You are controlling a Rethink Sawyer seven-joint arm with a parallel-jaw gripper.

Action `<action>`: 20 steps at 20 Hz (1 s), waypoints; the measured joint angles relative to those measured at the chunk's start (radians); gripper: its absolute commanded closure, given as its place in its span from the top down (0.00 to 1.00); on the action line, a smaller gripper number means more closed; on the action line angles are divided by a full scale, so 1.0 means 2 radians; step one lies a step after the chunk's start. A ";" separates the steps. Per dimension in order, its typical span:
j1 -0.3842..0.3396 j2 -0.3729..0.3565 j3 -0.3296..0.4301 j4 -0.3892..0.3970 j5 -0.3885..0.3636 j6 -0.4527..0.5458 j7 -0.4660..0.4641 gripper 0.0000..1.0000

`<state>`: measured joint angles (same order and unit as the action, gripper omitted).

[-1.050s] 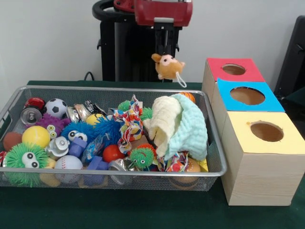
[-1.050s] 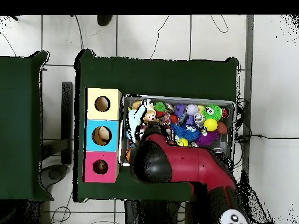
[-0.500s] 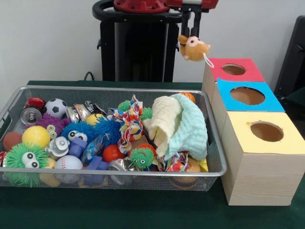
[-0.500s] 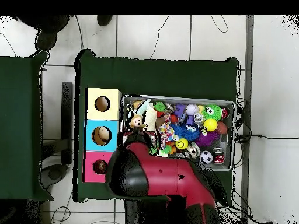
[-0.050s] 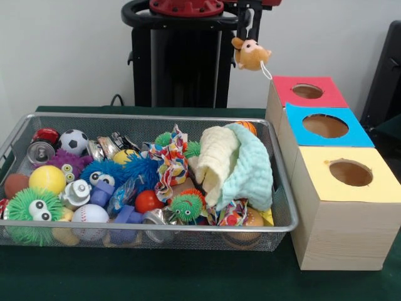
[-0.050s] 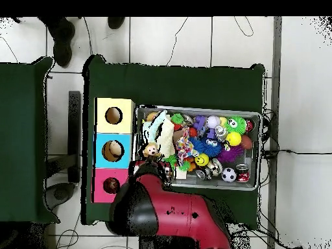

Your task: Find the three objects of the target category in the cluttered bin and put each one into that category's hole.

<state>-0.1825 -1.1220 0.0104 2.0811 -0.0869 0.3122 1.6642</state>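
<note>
A small orange plush animal (image 5: 250, 54) with a white loop hangs high in the air, with my gripper (image 5: 248, 36) shut on its top. In the front view it hangs just left of the red-topped box (image 5: 285, 88), above the bin's far right corner. From overhead the plush (image 6: 152, 150) sits at the bin's left edge beside the blue-topped box (image 6: 102, 150), and the red arm (image 6: 165, 214) covers the gripper. The row of boxes ends with the yellow-topped box (image 5: 376, 188); each top has a round hole.
The wire mesh bin (image 5: 156, 227) is full of clutter: a yellow and mint cloth pile (image 5: 235, 166), green spiky balls (image 5: 28, 210), a soccer ball (image 5: 74, 141), cans (image 5: 39, 152), and a baseball (image 5: 89, 214). Green cloth covers the table (image 5: 188, 276).
The gripper has carried the plush up and to the right in the front view, away from the bin's middle toward the boxes. Overhead, it moved toward the blue and red boxes.
</note>
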 measured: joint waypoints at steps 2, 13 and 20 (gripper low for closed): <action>0.006 -0.001 -0.007 0.010 0.005 -0.001 0.000 0.00; 0.054 -0.001 -0.039 0.064 0.046 -0.040 0.005 0.00; 0.091 0.011 -0.045 0.085 0.081 -0.075 0.038 0.00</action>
<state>0.0000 -1.0996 -0.0803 2.2513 0.0754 0.1618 1.7403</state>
